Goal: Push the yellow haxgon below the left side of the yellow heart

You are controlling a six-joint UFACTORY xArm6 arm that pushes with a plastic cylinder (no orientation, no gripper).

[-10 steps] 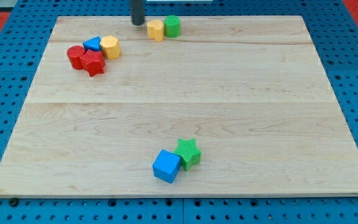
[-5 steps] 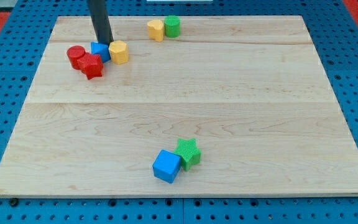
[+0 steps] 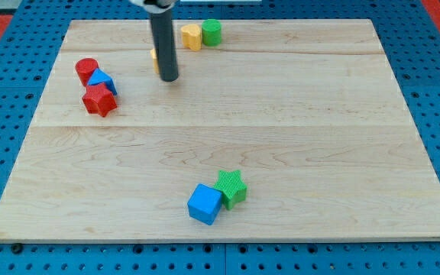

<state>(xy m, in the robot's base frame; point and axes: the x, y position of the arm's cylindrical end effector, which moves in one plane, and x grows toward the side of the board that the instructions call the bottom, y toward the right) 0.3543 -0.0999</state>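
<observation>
My tip point(image 3: 169, 78) rests on the board in the upper left-centre. The yellow hexagon point(image 3: 154, 58) is almost wholly hidden behind the rod; only a sliver shows at the rod's left edge. The yellow heart point(image 3: 192, 36) lies near the view's top edge, up and to the right of my tip, touching a green cylinder point(image 3: 211, 31) on its right.
A red cylinder point(image 3: 87, 70), a blue triangular block point(image 3: 102, 81) and a red star point(image 3: 98, 100) cluster at the view's left. A blue cube point(image 3: 205, 203) and a green star point(image 3: 232, 188) touch near the bottom centre. The wooden board point(image 3: 281, 122) lies on blue pegboard.
My tip swung from the view's top down to the left cluster, then right. The yellow hexagon moved right, away from the cluster. The red and blue blocks shifted left and down.
</observation>
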